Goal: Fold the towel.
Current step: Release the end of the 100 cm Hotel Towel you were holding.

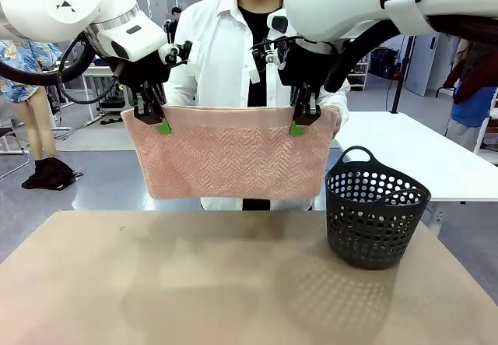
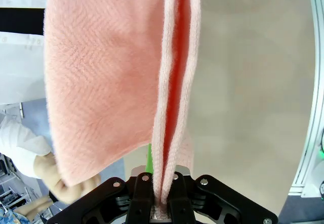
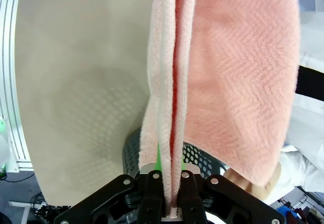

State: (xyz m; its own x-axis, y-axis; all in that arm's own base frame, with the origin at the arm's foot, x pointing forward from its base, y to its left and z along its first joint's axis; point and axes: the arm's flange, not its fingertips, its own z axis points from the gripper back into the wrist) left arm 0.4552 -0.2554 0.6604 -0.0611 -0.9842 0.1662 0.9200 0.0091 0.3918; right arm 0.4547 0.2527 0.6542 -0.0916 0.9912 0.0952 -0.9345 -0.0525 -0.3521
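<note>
The salmon-pink towel (image 1: 229,154) hangs folded in the air above the far side of the table, stretched between both arms. My left gripper (image 1: 160,121) is shut on its upper left corner and my right gripper (image 1: 299,123) is shut on its upper right corner. In the left wrist view the towel (image 2: 106,77) runs up from between the closed fingers (image 2: 143,204) in doubled layers. The right wrist view shows the towel (image 3: 238,77) pinched the same way between the fingers (image 3: 154,204). A person in a white shirt (image 1: 222,49) stands right behind the towel, a hand (image 2: 61,181) at its far edge.
A black perforated basket (image 1: 373,212) stands on the right of the tan table (image 1: 194,283). Its rim (image 3: 195,153) lies below the right gripper. A white table (image 1: 405,146) stands behind at the right.
</note>
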